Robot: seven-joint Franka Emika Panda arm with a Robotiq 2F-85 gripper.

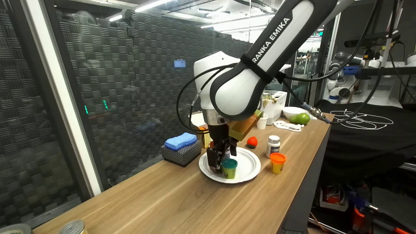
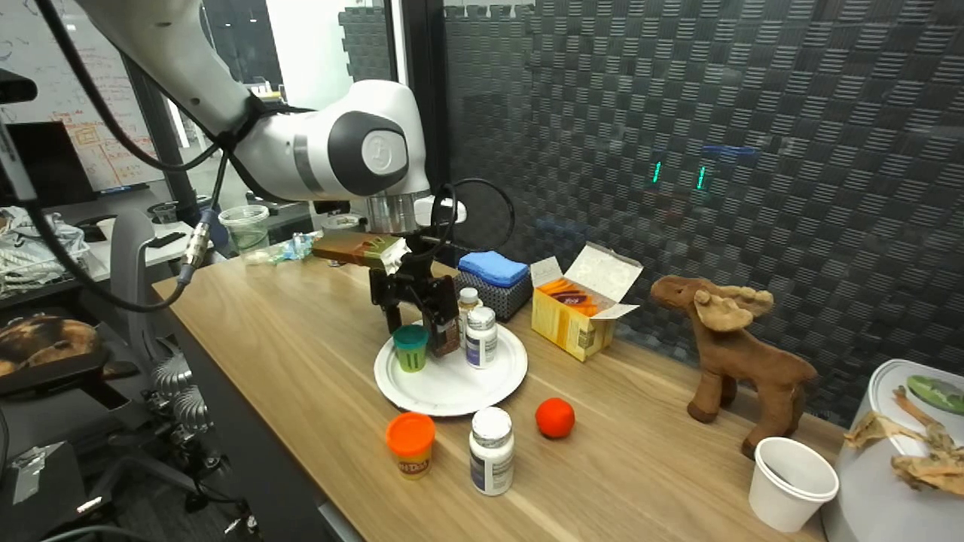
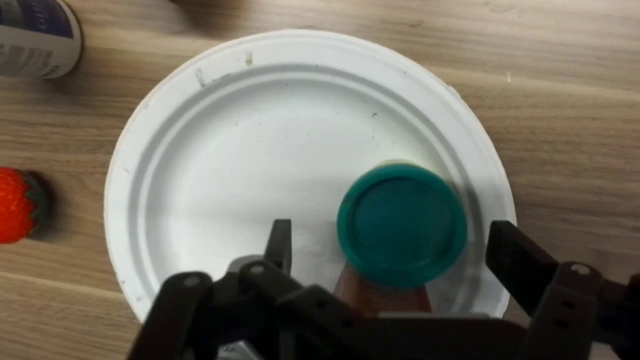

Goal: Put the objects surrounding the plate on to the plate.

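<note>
1. End effector: the gripper (image 3: 392,245) points down over the plate (image 3: 240,135). Its fingers (image 3: 282,245) stand wide apart; in the wrist view, a gap shows on each side of the teal lid between them.

2. Item between the fingers: the green tub (image 2: 411,359), fitted with the teal lid, stands upright on the plate, near the rim.

3. Adjacent item: a reddish-brown item (image 2: 446,340) is on the plate, just beside the green tub. A finger partly covers it, and its full shape cannot be read.

4. Other items at the plate: a white bottle (image 2: 480,348) stands upright on it. A pale-capped bottle (image 2: 468,299) shows behind — whether on the plate or beyond the rim cannot be told.

5. Items off the plate: three task items rest on the wooden tabletop (image 2: 301,316), apart from the plate in both exterior views. These are the red strawberry (image 2: 555,418), the orange-lidded tub (image 2: 412,449) and the outlying bottle (image 2: 492,458). The tub and the bottle are upright; the bottle is between the other two.

6. Surrounding items: a black box (image 1: 182,155) carries a blue pad (image 1: 180,141). Near it, a yellow carton (image 2: 568,327) with raised flaps contains orange packets (image 2: 566,290).

7. Outer zone: a plush moose (image 2: 734,354) stands near a white cup (image 2: 787,493). In an exterior view, a green fruit (image 1: 304,118) lies near a white bowl (image 1: 292,112).
</note>
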